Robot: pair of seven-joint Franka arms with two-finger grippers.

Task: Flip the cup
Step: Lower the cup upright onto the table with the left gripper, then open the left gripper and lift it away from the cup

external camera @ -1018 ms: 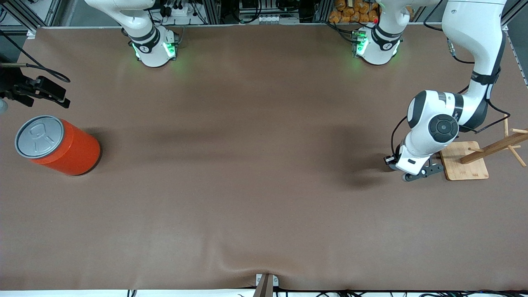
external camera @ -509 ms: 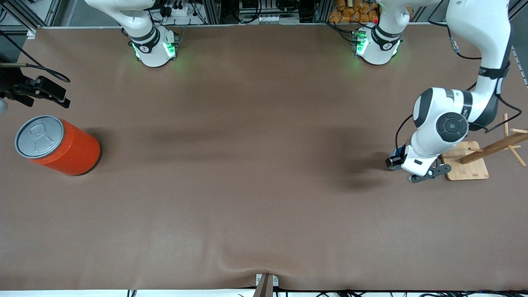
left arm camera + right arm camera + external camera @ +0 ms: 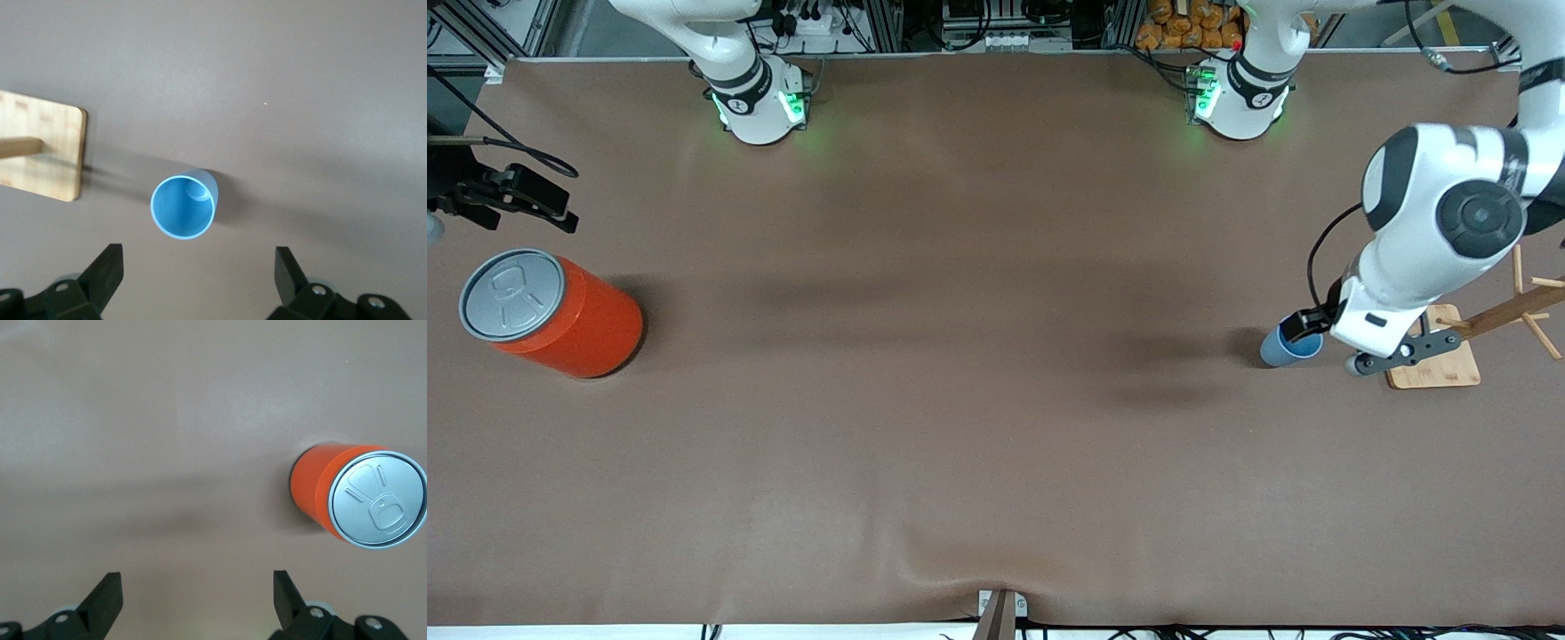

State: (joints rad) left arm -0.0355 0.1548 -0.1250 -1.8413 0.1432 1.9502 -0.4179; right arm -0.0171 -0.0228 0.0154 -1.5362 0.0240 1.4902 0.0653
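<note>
The light-blue cup [image 3: 1288,345] stands upright, mouth up, on the brown table near the left arm's end, next to a wooden base. Its darker blue inside shows in the left wrist view [image 3: 184,207]. My left gripper [image 3: 1392,354] hangs above the table beside the cup, partly over the wooden base. It is open [image 3: 197,263], with nothing between its fingers and the cup apart from them. My right gripper [image 3: 567,210] waits open [image 3: 198,583] at the right arm's end, over bare table near the orange can.
A large orange can [image 3: 551,313] with a grey pull-tab lid [image 3: 380,500] stands at the right arm's end. A wooden rack [image 3: 1507,311] with pegs rises from a square board [image 3: 40,153] close to the cup.
My left gripper has opened and let go of the cup, then risen and drifted toward the left arm's end. The cup now shows standing alone. The right arm has not moved.
</note>
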